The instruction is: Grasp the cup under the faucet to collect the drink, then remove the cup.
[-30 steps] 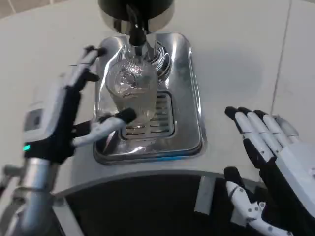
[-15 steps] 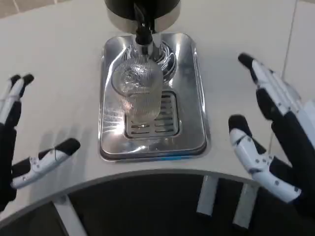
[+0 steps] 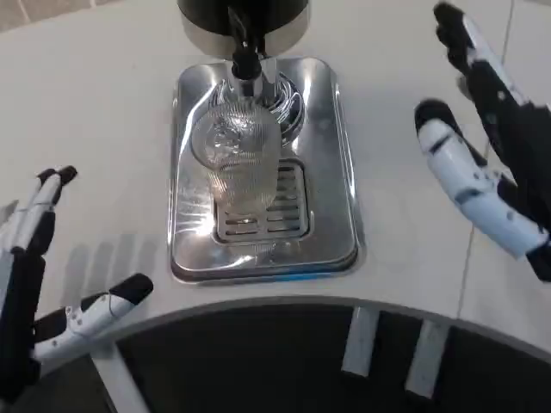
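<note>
A clear ribbed glass cup (image 3: 241,165) stands upright on the shiny steel drip tray (image 3: 331,163), directly below the black faucet spout (image 3: 242,53) of the dispenser. My left hand (image 3: 39,275) hangs open at the lower left, well away from the tray, fingers spread and holding nothing. My right hand (image 3: 486,142) is raised at the upper right, open with fingers apart, off to the right of the tray and touching nothing.
The dispenser's dark round body (image 3: 241,17) rises behind the tray. A slotted grate (image 3: 275,211) lies in the tray's front half. The white table (image 3: 95,112) curves along a front edge, with dark floor and metal legs (image 3: 357,340) below.
My left hand has let go of the cup's side and drawn back to the lower left. My right hand has risen from the lower right to the upper right. The cup has stayed put.
</note>
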